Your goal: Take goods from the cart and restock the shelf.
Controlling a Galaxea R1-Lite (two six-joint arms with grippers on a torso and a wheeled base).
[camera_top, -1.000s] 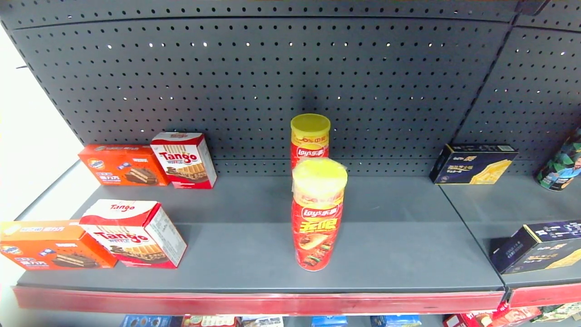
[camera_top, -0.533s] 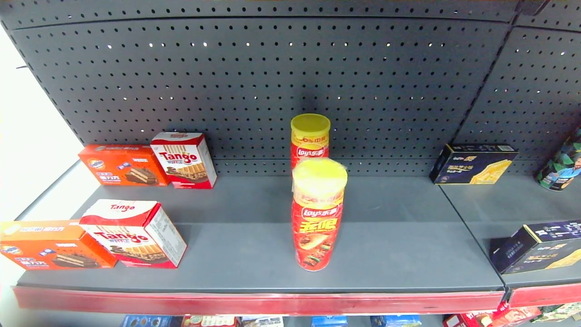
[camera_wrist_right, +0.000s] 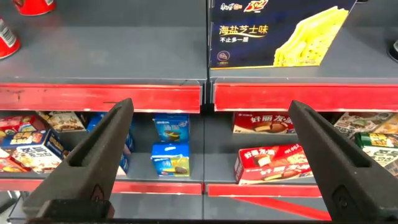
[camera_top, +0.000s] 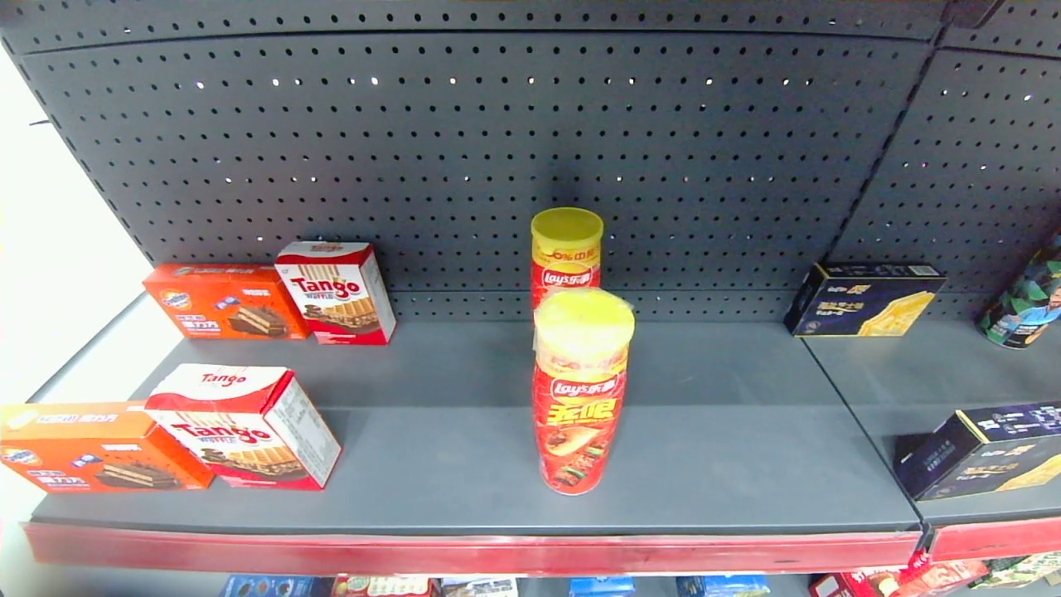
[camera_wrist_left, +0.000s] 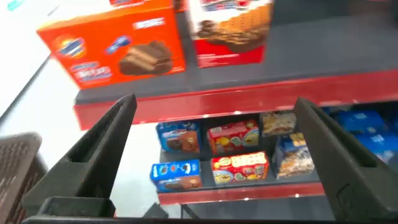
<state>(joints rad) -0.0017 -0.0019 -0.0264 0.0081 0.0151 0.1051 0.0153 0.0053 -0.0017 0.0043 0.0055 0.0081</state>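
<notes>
Left end effector is spread wide, facing the shelf; right end effector is spread wide too. I see the front chip can upright at centre frame of the head view, with the rear chip can just behind it.

Two red chip cans stand mid-shelf, wafer boxes left, dark boxes right.
</notes>
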